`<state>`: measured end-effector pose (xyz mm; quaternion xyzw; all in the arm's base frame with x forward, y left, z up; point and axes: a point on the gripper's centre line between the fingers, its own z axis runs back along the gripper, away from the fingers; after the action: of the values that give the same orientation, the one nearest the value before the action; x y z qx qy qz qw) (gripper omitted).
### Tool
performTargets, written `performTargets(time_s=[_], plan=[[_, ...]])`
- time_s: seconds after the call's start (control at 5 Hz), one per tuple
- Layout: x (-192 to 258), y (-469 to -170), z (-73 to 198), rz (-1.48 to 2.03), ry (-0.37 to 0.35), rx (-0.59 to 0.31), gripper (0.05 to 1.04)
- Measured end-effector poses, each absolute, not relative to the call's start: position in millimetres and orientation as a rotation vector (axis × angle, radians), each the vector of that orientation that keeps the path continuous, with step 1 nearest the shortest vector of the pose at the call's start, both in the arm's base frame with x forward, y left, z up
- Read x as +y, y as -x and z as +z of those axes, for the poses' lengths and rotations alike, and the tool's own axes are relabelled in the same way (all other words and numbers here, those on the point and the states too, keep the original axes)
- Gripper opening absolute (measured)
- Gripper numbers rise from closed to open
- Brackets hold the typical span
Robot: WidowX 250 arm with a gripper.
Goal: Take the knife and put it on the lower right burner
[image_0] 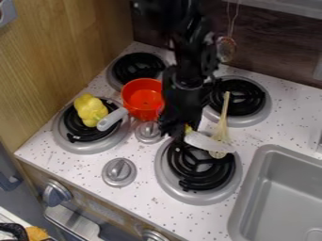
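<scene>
The hand (179, 131) looks closed on the handle of the knife (205, 142), its blade over the upper part of the lower right burner (198, 164) — release here could leave it tilted or sliding, since the wooden spoon (222, 126) crosses there.

The one camera looks from above the front side of the desk (135, 202), pitched down at a steep slant and facing the dark back wall (277, 52). It sits turned a little, so the desk's front edge slopes down to the right. It's close enough to crop the sink (250, 188) at lower right, yet takes in all four burners (198, 197).
</scene>
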<state>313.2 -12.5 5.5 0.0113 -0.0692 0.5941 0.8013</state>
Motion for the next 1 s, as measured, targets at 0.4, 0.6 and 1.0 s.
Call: performTargets(time_s=[0.4,0.6,1.0], plan=[[15.7,-303.6,-8.2,1.531,-0.013,-0.202,0.364],[27.8,-298.9,-12.2,1.582,-0.031,-0.223,0.364],[37.6,-287.1,-25.6,1.664,-0.038,-0.216,0.364]])
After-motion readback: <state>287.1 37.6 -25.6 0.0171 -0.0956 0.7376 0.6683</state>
